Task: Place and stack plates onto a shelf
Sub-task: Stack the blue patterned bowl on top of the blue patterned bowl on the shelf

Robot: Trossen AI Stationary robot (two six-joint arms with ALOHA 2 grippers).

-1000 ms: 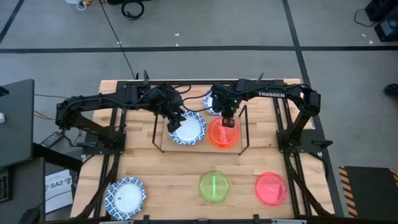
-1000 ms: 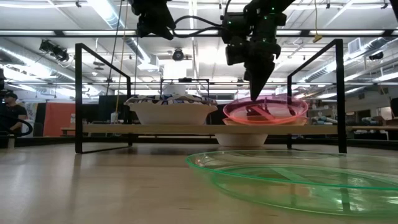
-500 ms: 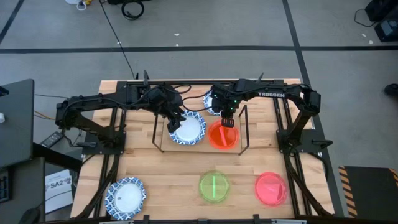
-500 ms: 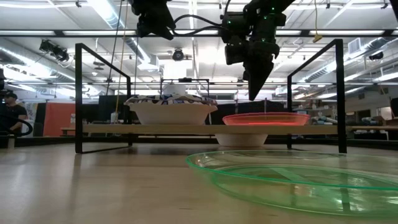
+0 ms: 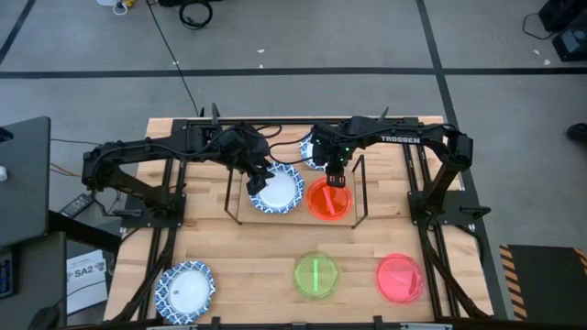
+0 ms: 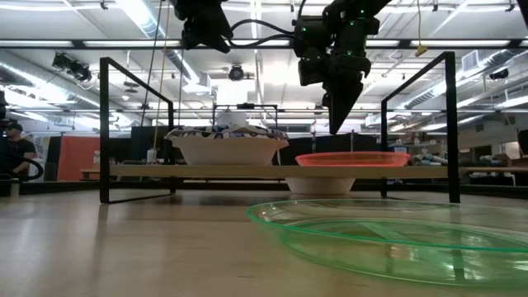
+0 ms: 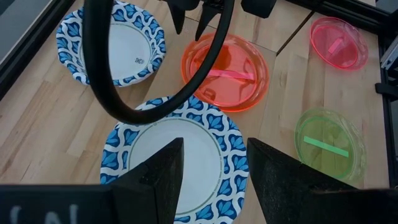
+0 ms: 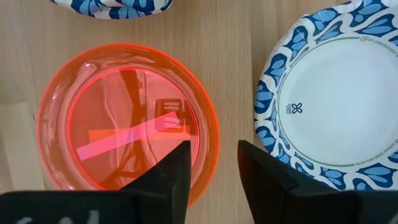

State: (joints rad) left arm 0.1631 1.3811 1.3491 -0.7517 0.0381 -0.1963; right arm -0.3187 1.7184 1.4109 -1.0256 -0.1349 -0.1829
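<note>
Since a second ago, your red plate (image 5: 329,199) has dropped from a tilt to lie flat on the orange one on the shelf (image 5: 240,207). Right gripper (image 5: 334,174) hovers at its 12 o'clock edge, fingers released, empty. Left gripper (image 5: 260,180) hangs over the blue-rimmed plate (image 5: 278,192) on the shelf, fingers apart, holding nothing.

Outstanding: blue plate (image 5: 186,291) at 7 o'clock, green plate (image 5: 315,274), second red plate (image 5: 400,279) at 5 o'clock, and another blue plate (image 5: 310,151) behind the shelf. By my judgement, roughly half done.

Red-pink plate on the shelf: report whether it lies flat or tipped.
Flat. In the low view the red-pink plate has a level rim, nested on the plate under it on the shelf; the right gripper hangs above, apart.
</note>
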